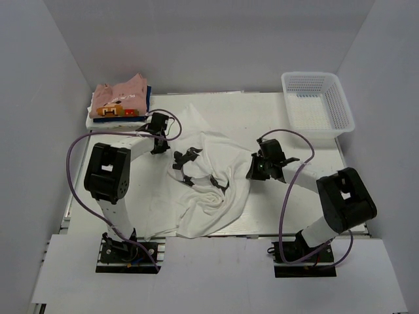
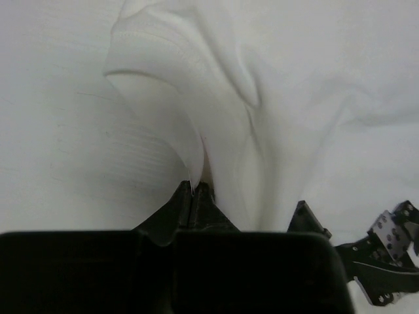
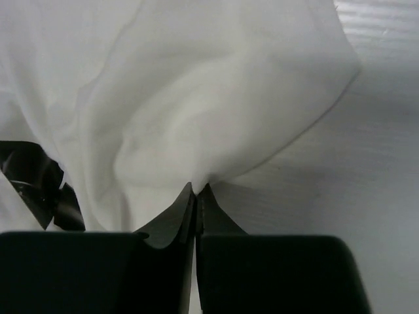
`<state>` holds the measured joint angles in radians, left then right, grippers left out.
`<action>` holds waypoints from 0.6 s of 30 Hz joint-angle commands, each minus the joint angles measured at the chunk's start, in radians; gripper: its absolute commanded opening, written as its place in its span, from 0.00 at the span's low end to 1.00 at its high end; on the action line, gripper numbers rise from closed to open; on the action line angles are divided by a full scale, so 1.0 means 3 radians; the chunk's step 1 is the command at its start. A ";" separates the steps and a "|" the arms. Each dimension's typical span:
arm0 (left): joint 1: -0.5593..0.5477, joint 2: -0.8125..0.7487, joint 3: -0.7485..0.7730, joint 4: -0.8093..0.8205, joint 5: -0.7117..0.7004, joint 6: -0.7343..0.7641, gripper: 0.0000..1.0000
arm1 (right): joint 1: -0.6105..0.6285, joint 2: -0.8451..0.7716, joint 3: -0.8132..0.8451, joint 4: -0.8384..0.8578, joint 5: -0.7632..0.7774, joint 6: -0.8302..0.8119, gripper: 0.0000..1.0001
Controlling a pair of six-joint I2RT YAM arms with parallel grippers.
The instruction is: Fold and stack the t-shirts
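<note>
Cloth (image 1: pixel 211 196) pinched: left claw (image 2: pixel 195 186), right claw (image 3: pixel 196 188).

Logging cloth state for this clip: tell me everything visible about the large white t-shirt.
The white t-shirt is soft, thin-looking cloth, unfolded and crumpled into creases on the table between the arms. Black marks show near its middle; what they are is unclear. The left gripper pinches a raised fold on its left side, the right gripper one on its right, both shut.

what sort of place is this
Probably a robotics lab cell, not a home: bare white walls enclose the table, with the left arm and right arm bolted at its near edge.
</note>
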<state>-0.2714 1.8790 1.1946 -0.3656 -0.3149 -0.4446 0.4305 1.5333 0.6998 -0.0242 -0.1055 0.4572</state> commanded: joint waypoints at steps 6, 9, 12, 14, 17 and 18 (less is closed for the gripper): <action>-0.0005 -0.1036 -0.0172 0.0226 -0.0131 0.0025 0.00 | -0.0013 -0.0887 0.0484 -0.0557 0.1409 -0.0337 0.00; -0.0005 -0.1298 -0.0213 0.0273 -0.0223 0.0055 0.00 | -0.0024 -0.1158 0.0632 -0.0838 0.1787 -0.0368 0.00; 0.0025 -0.1425 -0.0071 -0.0032 -0.0524 0.0051 0.00 | -0.0024 -0.1342 0.0821 -0.1176 0.2084 -0.0333 0.00; 0.0025 -0.1543 -0.0040 -0.0121 -0.0627 0.0050 0.00 | -0.0029 -0.1541 0.0883 -0.1274 0.2146 -0.0322 0.00; 0.0025 -0.1926 -0.0121 -0.0034 -0.0643 0.0050 0.00 | -0.0029 -0.1751 0.0929 -0.1279 0.2238 -0.0348 0.00; 0.0025 -0.2033 -0.0121 0.0012 -0.0597 0.0050 0.00 | -0.0034 -0.1904 0.0965 -0.1284 0.2330 -0.0368 0.00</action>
<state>-0.2703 1.4071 1.1515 -0.3744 -0.4511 -0.4343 0.4263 1.0355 0.9337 -0.3614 0.4751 0.3714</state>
